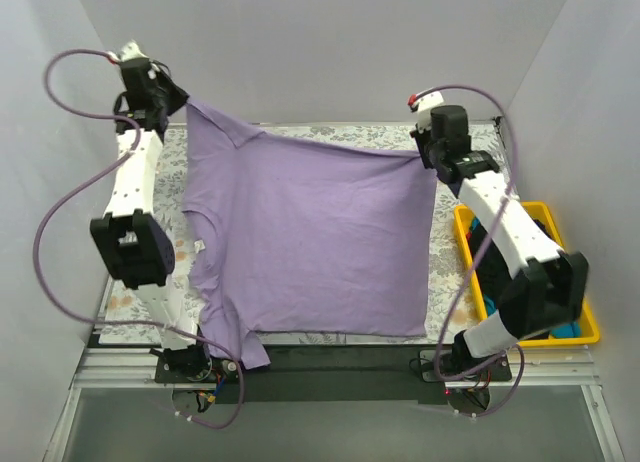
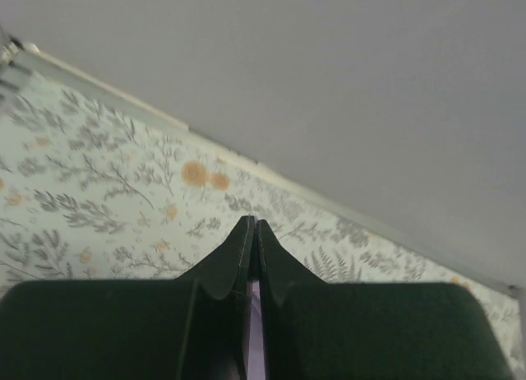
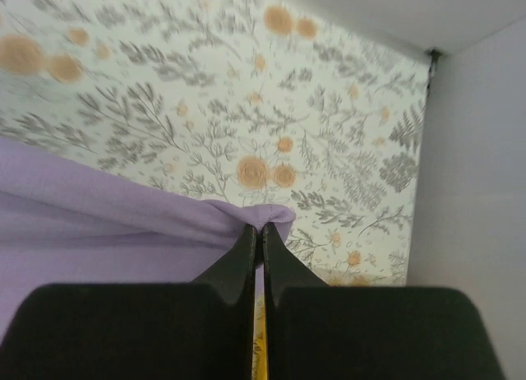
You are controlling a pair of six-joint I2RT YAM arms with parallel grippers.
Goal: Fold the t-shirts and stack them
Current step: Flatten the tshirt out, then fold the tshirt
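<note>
A lavender t-shirt (image 1: 310,237) hangs stretched between both arms over the flowered table, its lower hem draping to the near edge. My left gripper (image 1: 183,100) is shut on its far-left corner; a thin strip of purple cloth (image 2: 255,331) shows between the black fingers (image 2: 238,257) of that left gripper (image 2: 252,224). At the far right my right gripper (image 1: 425,154) is shut on the other top corner, and the bunched lavender fabric (image 3: 246,215) pokes out above the tips of the right gripper (image 3: 260,228). Blue and black t-shirts (image 1: 490,272) lie in the yellow tray.
The yellow tray (image 1: 575,267) stands at the right edge of the table beside the right arm. Grey walls close in the table at the back and on both sides. The flowered tablecloth (image 1: 330,134) shows behind the shirt.
</note>
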